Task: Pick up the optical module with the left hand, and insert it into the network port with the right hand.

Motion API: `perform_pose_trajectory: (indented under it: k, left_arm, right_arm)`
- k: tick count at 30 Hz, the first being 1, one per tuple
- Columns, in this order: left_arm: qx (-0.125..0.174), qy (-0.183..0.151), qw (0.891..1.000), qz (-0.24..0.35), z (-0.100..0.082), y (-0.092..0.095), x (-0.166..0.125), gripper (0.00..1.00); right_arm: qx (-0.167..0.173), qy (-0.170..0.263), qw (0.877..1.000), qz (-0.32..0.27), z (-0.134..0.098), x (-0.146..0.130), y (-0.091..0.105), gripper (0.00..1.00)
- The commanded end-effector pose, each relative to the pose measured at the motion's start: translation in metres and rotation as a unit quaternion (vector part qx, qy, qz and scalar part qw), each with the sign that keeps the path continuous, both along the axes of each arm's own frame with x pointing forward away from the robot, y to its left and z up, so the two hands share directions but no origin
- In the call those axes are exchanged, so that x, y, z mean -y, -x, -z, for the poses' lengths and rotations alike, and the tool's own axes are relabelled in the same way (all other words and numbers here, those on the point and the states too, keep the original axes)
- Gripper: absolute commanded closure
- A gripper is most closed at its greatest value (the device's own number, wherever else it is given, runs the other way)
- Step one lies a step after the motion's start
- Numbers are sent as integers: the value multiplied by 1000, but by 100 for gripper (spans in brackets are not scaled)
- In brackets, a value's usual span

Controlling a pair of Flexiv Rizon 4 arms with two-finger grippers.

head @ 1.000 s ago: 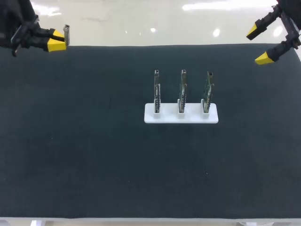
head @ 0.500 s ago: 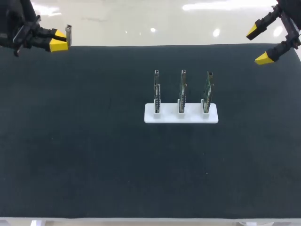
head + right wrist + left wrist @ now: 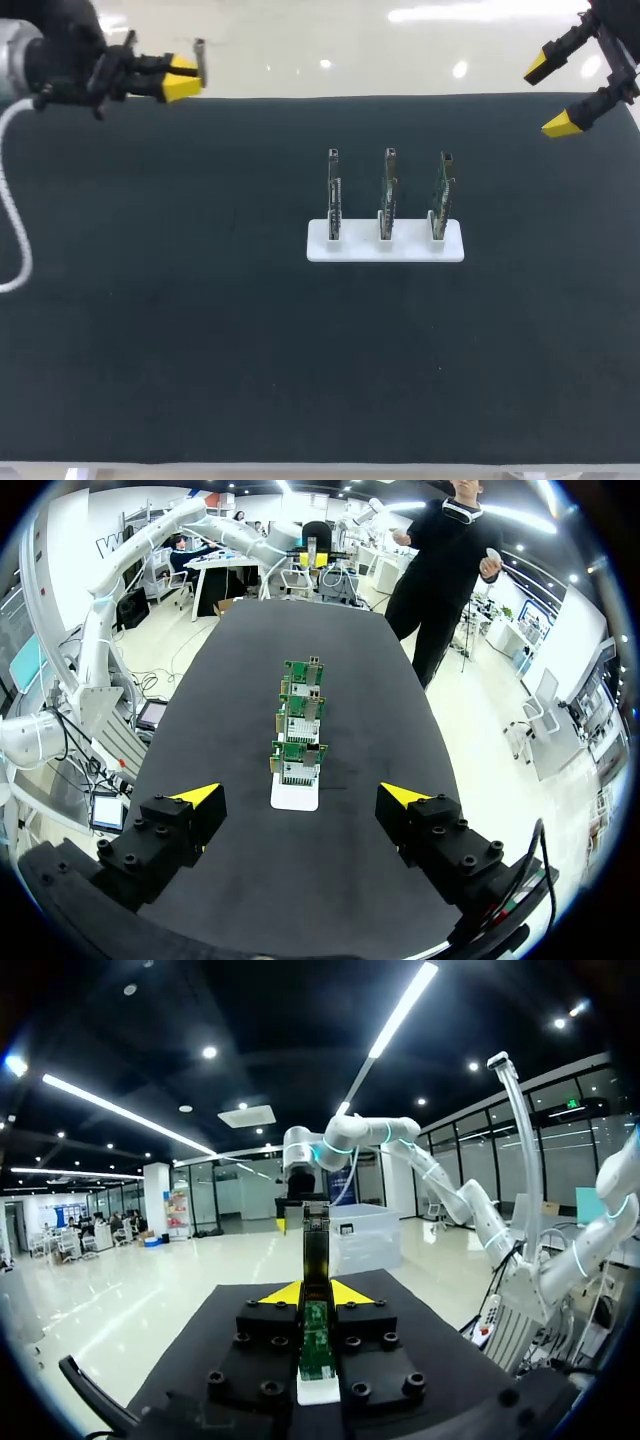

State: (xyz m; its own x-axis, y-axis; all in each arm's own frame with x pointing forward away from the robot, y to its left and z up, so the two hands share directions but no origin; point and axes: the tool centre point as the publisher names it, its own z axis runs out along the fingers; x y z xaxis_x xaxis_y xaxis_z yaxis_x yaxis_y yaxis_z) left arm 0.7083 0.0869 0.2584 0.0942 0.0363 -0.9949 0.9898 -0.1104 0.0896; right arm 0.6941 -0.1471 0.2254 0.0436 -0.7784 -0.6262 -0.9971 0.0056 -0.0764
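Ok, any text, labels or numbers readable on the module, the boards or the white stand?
No text can be read.
On the optical module in the left hand: no legible print.
On the boards: any markings are too small to read.
On the white stand: blank.

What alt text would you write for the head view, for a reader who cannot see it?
The left end effector, at the far left of the dark mat, is shut on a small optical module. The right end effector hangs open at the far right. Three circuit boards stand upright in a white holder mid-table.
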Motion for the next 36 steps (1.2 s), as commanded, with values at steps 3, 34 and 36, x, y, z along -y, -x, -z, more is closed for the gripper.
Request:
perform_pose_trajectory:
  k: [3,34,36]
  left_arm:
    - [-8,20,1000,-19,1,3,34,100]
    - [-10,19,999,-26,21,17,130,100]
    - [-10,19,999,-26,21,17,130,100]
  right_arm:
    - [0,-1,1000,-1,0,0,-1,0]
    - [0,-1,1000,-1,0,0,-1,0]
    - [0,-1,1000,-1,0,0,-1,0]
